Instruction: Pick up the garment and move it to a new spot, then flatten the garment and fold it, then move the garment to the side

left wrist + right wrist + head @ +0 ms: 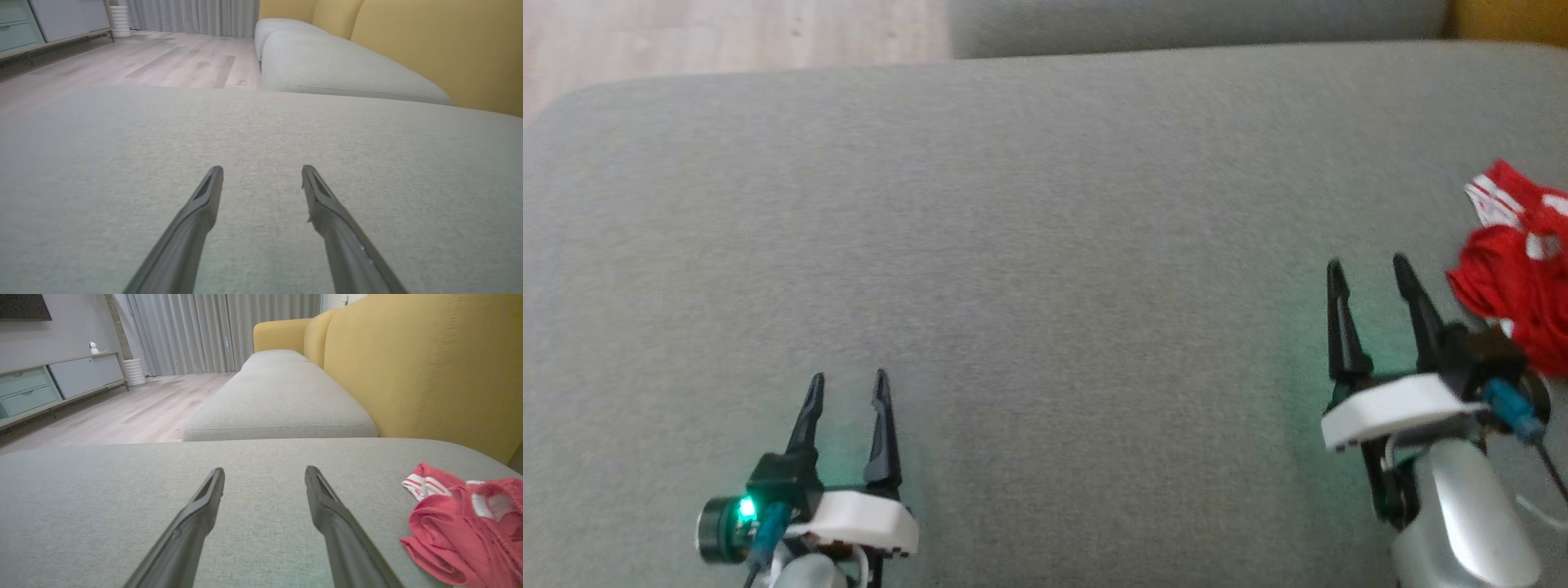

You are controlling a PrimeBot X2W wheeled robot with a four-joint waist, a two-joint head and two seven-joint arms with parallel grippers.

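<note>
The red & white garment (pixel 1515 269) sits in a soft lump on the grey cushion (pixel 1013 204), far over on the R side, & part of it runs off the edge of the head view. It's bunched & rolled up, not flat & not a neat fold. The R gripper (pixel 1367 263) is just beside it, a bit to its L, w/ its fingers (pixel 196 522) spread wide & nothing in them. In the R wrist view the cloth lies off to the R of the fingers, not between them. The L gripper (pixel 849 376) is well apart from the garment, low over bare cushion, fingers spread too & holding nothing. I think this fits 2 times in the job: the lump could be waiting for a grab, or it could be lying at the side where the job wants it at the end. One look can't say which. Either way the same things make it go well, imo: R fingers wide when close to the cloth so a tip doesn't catch a loose bit & drag the lump, slow moves near it b/c soft cloth shifts w/ a small bump, & a check in the R wrist view, b/c the head view cuts the garment off.
</note>
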